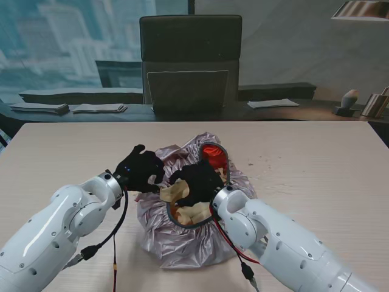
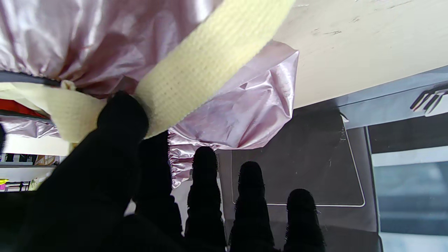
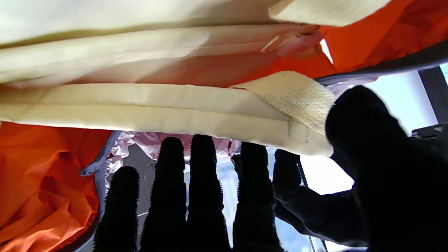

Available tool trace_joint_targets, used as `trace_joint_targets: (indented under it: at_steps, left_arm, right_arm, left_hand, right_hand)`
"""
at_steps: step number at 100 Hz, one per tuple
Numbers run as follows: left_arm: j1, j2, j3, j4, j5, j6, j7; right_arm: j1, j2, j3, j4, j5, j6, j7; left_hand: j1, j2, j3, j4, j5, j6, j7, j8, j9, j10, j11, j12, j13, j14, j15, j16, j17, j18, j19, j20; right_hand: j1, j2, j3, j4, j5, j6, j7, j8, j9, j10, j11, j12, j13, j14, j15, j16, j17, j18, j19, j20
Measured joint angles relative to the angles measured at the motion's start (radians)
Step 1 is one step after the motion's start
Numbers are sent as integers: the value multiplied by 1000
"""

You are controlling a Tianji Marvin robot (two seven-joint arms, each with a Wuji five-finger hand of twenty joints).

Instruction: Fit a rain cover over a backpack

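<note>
At mid-surface (image 1: 316, 164) lies the orange backpack (image 1: 213, 156), bundled in its pink rain cover (image 1: 182, 243). Left hand (image 1: 138, 169) pinches a cream strap (image 2: 210, 66); right hand (image 1: 197, 182) holds a cream strap between thumb and fingers (image 3: 204, 168).

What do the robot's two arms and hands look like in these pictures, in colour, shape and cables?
Both arms are glossy white, rounded shells with grey joint rings. The left hand and right hand are black, five-fingered and textured like fabric gloves. A black cable hangs beneath the left wrist; a red cable runs along the right forearm.
</note>
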State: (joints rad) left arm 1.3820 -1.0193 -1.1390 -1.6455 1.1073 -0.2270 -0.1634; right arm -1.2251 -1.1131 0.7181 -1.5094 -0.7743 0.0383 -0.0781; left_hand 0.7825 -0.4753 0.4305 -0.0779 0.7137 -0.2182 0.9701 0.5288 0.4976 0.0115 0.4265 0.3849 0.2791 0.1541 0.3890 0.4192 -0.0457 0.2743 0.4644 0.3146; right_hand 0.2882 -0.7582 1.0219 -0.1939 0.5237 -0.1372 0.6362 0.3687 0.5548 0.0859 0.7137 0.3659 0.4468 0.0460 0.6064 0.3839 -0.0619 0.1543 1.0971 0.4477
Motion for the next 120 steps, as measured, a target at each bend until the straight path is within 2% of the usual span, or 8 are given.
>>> trace_joint_targets:
  at_steps: [33, 50, 59, 67, 82, 96, 107, 120]
  left_arm:
    - [-12, -2, 17, 23, -33, -25, 29]
    - [-15, -3, 19, 31, -49, -38, 34]
    - [-15, -4, 18, 32, -40, -42, 39]
    - [-15, -4, 18, 35, -40, -44, 45]
    - [-18, -6, 19, 42, -45, -45, 56]
    - [21, -18, -56, 10, -88, -39, 4]
    - [53, -19, -90, -6, -185, -8, 39]
    - [63, -25, -106, 3, -82, 37, 115]
  right_arm:
    - [36, -22, -70, 50, 8, 58, -37]
    - [34, -47, -69, 60, 117, 93, -37]
    - [28, -56, -62, 59, 129, 90, -37]
    - [27, -56, -58, 50, 142, 83, -12]
    - [19, -68, -57, 72, 143, 47, -125]
    - [5, -69, -33, 77, 90, -3, -118]
    - [-11, -68, -9, 70, 86, -25, -132]
    - [-29, -67, 11, 64, 91, -46, -152]
  left_hand:
    - [0, 0, 0, -12, 0, 0, 0, 39, -4, -29, 0, 0, 0, 0, 0, 0, -4, 0, 0, -25]
    - [0, 10, 0, -12, 0, 0, -1, 49, -4, -39, 0, 0, 0, 0, 0, 0, -4, 0, 0, -37]
    - [0, 10, 0, -13, 0, 0, -1, 50, -4, -40, 0, 0, 0, 0, 0, 0, -4, 0, 0, -39]
    - [-14, 10, -3, -25, 0, -17, -18, 50, -4, -40, 0, 0, 0, 0, 0, 0, -4, 0, 0, -40]
    - [-23, 12, -7, -33, -1, -37, -41, 26, -7, -40, 0, 0, 0, 1, 0, 0, -4, 0, 0, -48]
    - [-160, 154, -46, -2, -238, 116, -300, -96, -144, 15, -48, 0, -40, 10, -14, 0, -4, 0, -1, -66]
    - [-149, 195, -21, -2, -299, 109, -346, -119, -144, 27, -47, 0, -40, 10, -14, 3, -6, 0, 71, -38]
    - [-52, 169, 182, -2, -323, 26, -317, -119, -144, 27, -46, 0, -38, 10, -13, 4, -8, 0, 119, -16]
  right_hand:
    - [6, -37, 62, 0, 143, -58, 77, 57, 38, 0, 59, 21, 4, 0, 55, 25, 0, 4, 15, 0]
    - [6, -35, 70, 4, 49, -29, 20, 65, -76, 0, 61, 24, -38, -10, 56, 26, -7, 10, -77, -29]
    - [34, -36, 70, -2, 184, -56, 92, 72, -72, 0, 61, 24, -38, -12, 56, 26, -12, 10, -102, -30]
    - [155, -64, 70, -114, 285, -65, 244, 6, -15, -1, 75, 24, -37, -12, 60, 27, -12, 10, -115, -20]
    - [205, -117, 131, -118, 461, -26, 331, 11, 102, -2, 89, 24, -6, -12, 90, 42, -12, 10, -87, 10]
    - [205, -104, 186, -118, 495, -37, 357, 100, 108, -14, 97, 26, -6, -12, 104, 51, -12, 9, -74, 10]
    - [205, -103, 202, -119, 497, -37, 357, 113, 117, -20, 98, 26, 4, -12, 115, 51, -12, 9, -65, 10]
    - [205, -99, 204, -119, 497, -37, 357, 113, 128, -21, 98, 26, 4, -12, 115, 52, -12, 9, -54, 10]
